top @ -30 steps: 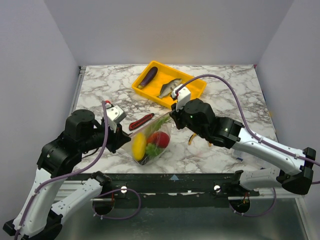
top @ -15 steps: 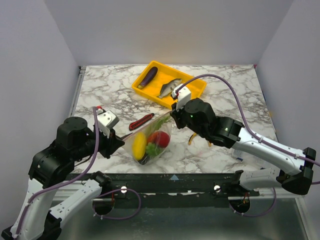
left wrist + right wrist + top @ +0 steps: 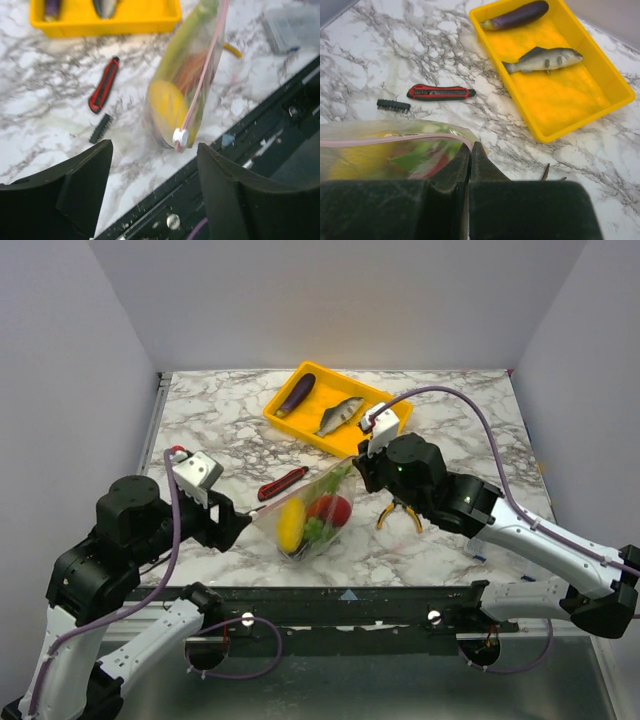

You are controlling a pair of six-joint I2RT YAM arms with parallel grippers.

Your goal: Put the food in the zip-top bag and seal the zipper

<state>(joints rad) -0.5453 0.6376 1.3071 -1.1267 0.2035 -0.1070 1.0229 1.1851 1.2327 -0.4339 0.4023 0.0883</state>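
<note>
Lower middle of the top view, the zip-top bag [image 3: 310, 518] is held up by one corner pinched in the right gripper [image 3: 358, 465]; left gripper [image 3: 240, 524] is spread, empty. The squash [image 3: 291, 524] weight could drag it loose, imo.

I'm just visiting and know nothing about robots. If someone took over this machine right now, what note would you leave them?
Left fingers: open, holding nothing, right at the zip-top bag's near end.
Right fingers: shut on the bag's far top corner, holding it up.
Done: squash, tomato and greens are inside.
Left: eggplant and fish lie in the yellow tray; the zipper looks pressed shut, slider at the near end, so it may need reopening, then sealing.
</note>
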